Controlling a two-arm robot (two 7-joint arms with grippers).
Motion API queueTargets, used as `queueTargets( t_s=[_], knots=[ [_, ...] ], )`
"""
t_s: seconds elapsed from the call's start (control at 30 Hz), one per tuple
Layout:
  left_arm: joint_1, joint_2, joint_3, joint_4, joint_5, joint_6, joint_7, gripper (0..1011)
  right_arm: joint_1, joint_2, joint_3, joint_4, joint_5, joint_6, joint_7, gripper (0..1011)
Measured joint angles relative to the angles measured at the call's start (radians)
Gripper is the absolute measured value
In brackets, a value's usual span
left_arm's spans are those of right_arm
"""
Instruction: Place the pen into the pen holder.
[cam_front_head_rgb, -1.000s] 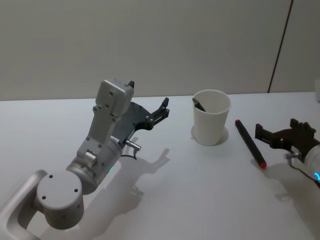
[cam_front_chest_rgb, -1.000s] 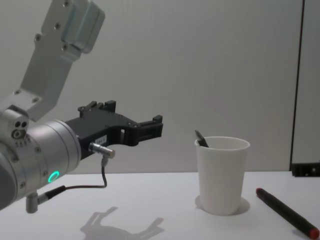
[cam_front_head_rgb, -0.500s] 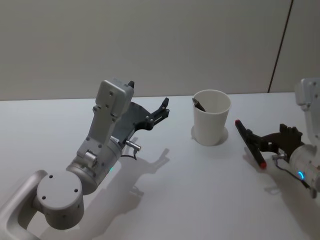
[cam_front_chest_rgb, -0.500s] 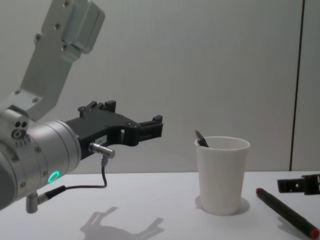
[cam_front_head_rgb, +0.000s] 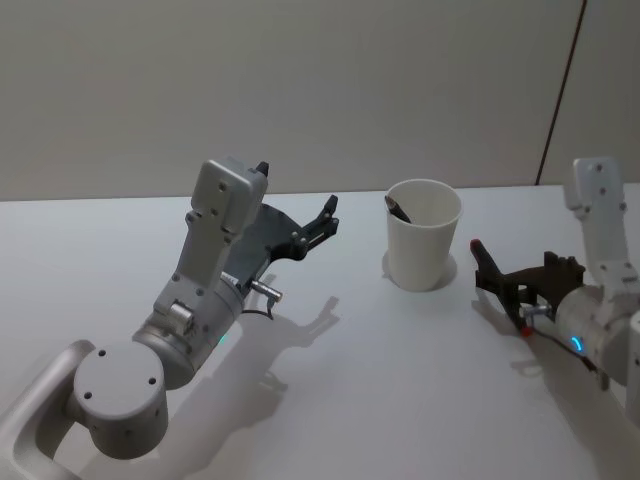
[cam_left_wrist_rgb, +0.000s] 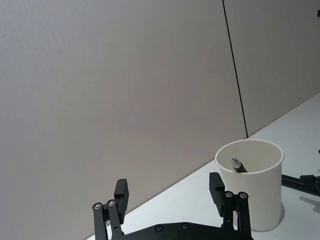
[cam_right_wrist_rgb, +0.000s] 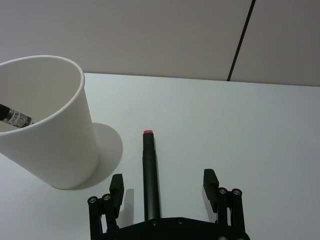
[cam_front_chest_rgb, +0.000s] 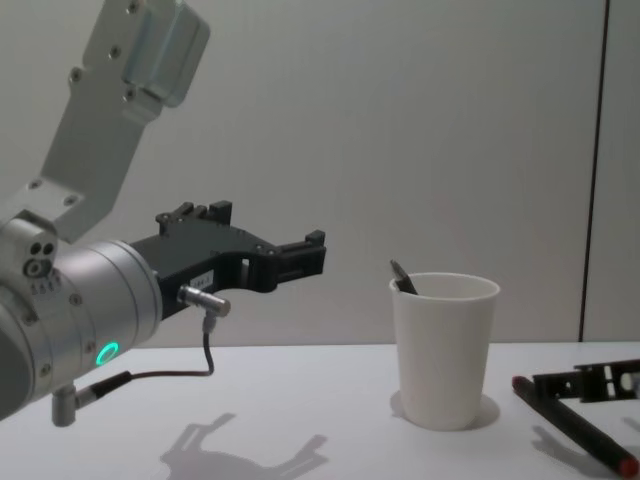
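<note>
Right gripper (cam_right_wrist_rgb: 163, 181) low over the table (cam_front_head_rgb: 350, 400), fingers spread to either side of the black, red-tipped pen (cam_right_wrist_rgb: 149, 170). The pen lies flat just right of the pen holder (cam_front_head_rgb: 424, 245) (its near end is hidden beneath the gripper body). A second dark pen (cam_front_chest_rgb: 403, 277) leans inside the cup, mostly concealed by the wall. Left gripper (cam_front_chest_rgb: 312, 255), spread and empty, hangs raised to the cup's left.

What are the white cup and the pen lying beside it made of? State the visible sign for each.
The pen holder looks like thin matte paper: rolled rim, tapered wall, no gloss. The loose pen looks like black plastic with a dull finish and a red end; the look alone cannot rule out coated metal.
</note>
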Motion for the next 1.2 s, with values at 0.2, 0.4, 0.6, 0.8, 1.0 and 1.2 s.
queueTargets(
  t_s=[0.2,0.4,0.6,0.8,1.0,1.2],
  knots=[
    [0.0,0.0,0.0,0.0,0.0,0.0,0.0,1001,0.024,-0.021,-0.007,0.04,-0.017,0.0,-0.002,1002],
    [0.0,0.0,0.0,0.0,0.0,0.0,0.0,1001,0.044,-0.038,-0.014,0.076,-0.031,-0.002,-0.001,1002],
    [0.0,0.0,0.0,0.0,0.0,0.0,0.0,1001,0.062,-0.053,-0.019,0.112,-0.047,-0.007,0.002,1002],
    [0.0,0.0,0.0,0.0,0.0,0.0,0.0,1001,0.077,-0.065,-0.023,0.145,-0.06,-0.012,0.007,1002],
    [0.0,0.0,0.0,0.0,0.0,0.0,0.0,1001,0.087,-0.074,-0.026,0.169,-0.07,-0.018,0.013,1002],
    [0.0,0.0,0.0,0.0,0.0,0.0,0.0,1001,0.094,-0.081,-0.026,0.186,-0.075,-0.025,0.015,1002]
  ],
)
